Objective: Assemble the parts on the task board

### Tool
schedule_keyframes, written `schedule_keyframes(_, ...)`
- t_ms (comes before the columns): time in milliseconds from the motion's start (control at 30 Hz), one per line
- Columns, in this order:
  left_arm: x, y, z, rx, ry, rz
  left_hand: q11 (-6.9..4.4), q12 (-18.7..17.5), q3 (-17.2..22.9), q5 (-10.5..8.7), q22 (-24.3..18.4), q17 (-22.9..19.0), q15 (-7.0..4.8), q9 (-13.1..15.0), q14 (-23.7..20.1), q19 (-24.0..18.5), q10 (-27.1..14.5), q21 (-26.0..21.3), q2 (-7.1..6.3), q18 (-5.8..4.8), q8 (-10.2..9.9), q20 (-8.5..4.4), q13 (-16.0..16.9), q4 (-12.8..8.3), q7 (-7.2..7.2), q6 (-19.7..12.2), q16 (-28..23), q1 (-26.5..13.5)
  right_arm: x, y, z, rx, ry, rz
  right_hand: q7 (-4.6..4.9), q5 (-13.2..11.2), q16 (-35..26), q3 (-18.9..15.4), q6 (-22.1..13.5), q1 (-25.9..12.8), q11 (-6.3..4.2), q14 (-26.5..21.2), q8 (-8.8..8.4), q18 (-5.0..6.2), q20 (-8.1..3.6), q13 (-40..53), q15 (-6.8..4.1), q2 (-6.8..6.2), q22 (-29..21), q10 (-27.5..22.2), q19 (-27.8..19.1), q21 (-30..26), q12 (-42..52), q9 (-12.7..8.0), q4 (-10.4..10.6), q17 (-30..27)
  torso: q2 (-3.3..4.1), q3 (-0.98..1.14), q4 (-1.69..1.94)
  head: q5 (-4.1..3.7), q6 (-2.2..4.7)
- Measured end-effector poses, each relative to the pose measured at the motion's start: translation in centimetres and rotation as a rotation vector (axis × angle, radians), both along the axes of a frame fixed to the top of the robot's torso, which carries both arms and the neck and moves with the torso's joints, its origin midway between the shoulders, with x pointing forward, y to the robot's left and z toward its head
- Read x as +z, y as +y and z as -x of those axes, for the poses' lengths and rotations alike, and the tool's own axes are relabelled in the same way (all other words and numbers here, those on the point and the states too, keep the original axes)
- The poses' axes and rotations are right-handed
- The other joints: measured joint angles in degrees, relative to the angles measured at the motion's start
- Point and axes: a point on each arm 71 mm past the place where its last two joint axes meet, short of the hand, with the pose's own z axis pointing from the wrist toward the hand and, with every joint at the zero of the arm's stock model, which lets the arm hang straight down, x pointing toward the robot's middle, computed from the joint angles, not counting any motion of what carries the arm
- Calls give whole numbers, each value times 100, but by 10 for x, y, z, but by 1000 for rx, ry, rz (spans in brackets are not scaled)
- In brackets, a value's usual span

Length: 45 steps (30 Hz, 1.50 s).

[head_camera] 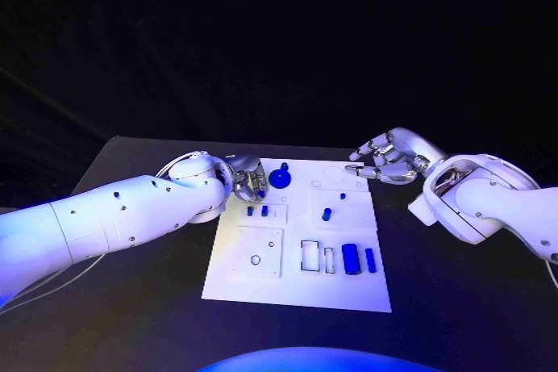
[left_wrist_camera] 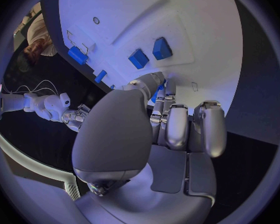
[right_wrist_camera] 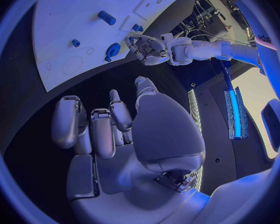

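Observation:
The white task board [head_camera: 297, 287] [left_wrist_camera: 196, 25] [right_wrist_camera: 65, 30] lies mid-table. A blue round part [head_camera: 281, 179] [right_wrist_camera: 113, 50] sits near its far left corner. My left hand [head_camera: 247, 180] [left_wrist_camera: 159, 129] [right_wrist_camera: 147, 50] is at that part with its fingers curled; a sliver of blue [left_wrist_camera: 157, 95] shows between thumb and fingers, so a separate small piece seems pinched. My right hand [head_camera: 384, 160] [right_wrist_camera: 121, 134] hovers off the board's far right corner, fingers loosely bent and apart, holding nothing. Two small blue blocks [head_camera: 257, 211] [left_wrist_camera: 139, 58] lie just nearer than the left hand.
Two blue cylinders [head_camera: 350, 258] [head_camera: 370, 260] lie beside rectangular frames [head_camera: 310, 255] at the board's near right. A small blue piece [head_camera: 326, 214] rests mid-board. A ring [head_camera: 256, 260] marks the near left panel. Black table [head_camera: 139, 307] surrounds the board.

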Motion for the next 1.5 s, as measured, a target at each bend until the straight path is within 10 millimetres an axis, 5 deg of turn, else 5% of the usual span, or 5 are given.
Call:
schedule_keyframes(367, 0, 3, 0, 12, 4, -3, 0, -153, -35, 0, 4, -100, 13, -317, -13, -33, 41, -44, -136, 0, -42, 9, 51, 35, -8, -822, -31, -136, -1, -1, -1, -4, 3, 3, -35, 0, -362, -72, -38, 38, 13, 0, 24, 90, -19, -868, 0, 38, -99, -669, -244, -526, -905, 0, 6, -232, 0, 0, 0, 6, -2)
schedule_keyframes(567, -1, 10, 0, 32, 12, -3, 0, -180, -72, 0, 4, -143, 13, -354, -13, -42, 41, -76, -160, 0, -42, 0, 56, 72, -12, -890, -70, -159, -2, -3, -2, -9, 12, 10, -60, -110, -669, -119, -62, 122, -19, 13, 81, 179, -30, -2244, -12, 121, -337, -1427, -377, -931, -2346, 17, 7, -569, 2, -1, 3, 10, -7)
schedule_keyframes(967, 3, 28, 5, 65, 6, 25, 0, -209, -111, 0, 3, -147, 13, -353, -13, -42, 41, -97, -160, -1, 56, 0, 88, 78, -12, -676, -70, -159, -8, -3, -8, 3, 12, 94, -36, -1225, -1137, 349, 205, 1267, 4, 22, 134, 179, -52, -4275, -21, 280, -528, -1549, -457, -1345, -4728, 32, -259, -1028, -3, -8, 0, -13, 13)
schedule_keyframes(1333, 16, 49, 11, 166, -2, 361, 17, -149, -116, 0, 2, -506, 42, -286, -109, -275, 172, -374, -58, 0, 292, 18, 192, 119, 21, -160, -257, -193, -24, 14, -13, 84, -111, 350, -42, -1409, -874, 941, 474, 1553, 61, 22, -113, 179, 3, -5558, -21, -48, -216, -1186, -258, -1011, -6019, -100, -203, -701, -7, -7, 3, -282, 97)
schedule_keyframes(1500, 18, 65, 12, 303, 72, 631, 68, -65, -116, 1, -402, -1534, 77, -288, -556, -850, 22, -1061, -5, 216, 291, 35, 249, 118, 62, -119, -875, -204, -34, 23, -16, 117, -152, 460, -22, -1217, -729, 1120, 495, 1546, 113, 2, -223, 179, 33, -5825, 24, -174, -76, -1177, -167, -827, -6237, -149, -208, -530, -4, -3, 7, -363, 118)
